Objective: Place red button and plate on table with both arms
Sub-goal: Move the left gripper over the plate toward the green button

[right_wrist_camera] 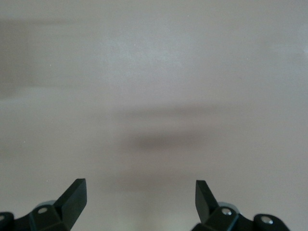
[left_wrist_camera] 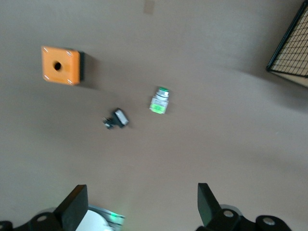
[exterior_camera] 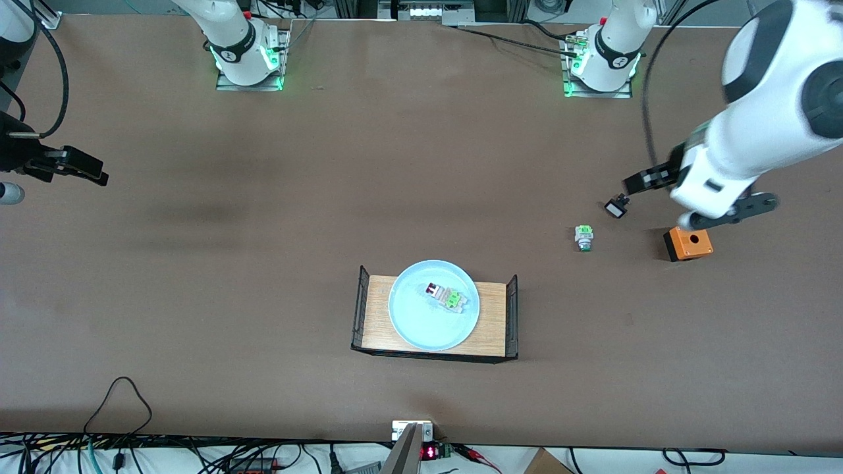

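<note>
Resting on the round pale-blue plate (exterior_camera: 421, 322), the small red-capped button part (exterior_camera: 446, 295) is seen with its green block.
The plate is carried by a small wooden tray with black wire ends (exterior_camera: 495, 324) on the brown desk (exterior_camera: 263, 263). The left pincer (left_wrist_camera: 139, 204) is held apart over an orange box (exterior_camera: 687, 243), a black-and-white piece (exterior_camera: 616, 208) and a green-and-white piece (exterior_camera: 583, 237). The right pincer (right_wrist_camera: 140, 197) is held apart over bare desk.

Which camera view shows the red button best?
The front view: the red button lies in plain sight on the plate, its red cap visible. The left wrist view shows only a similar green piece on the table, not the button. The right wrist view shows bare table.
</note>
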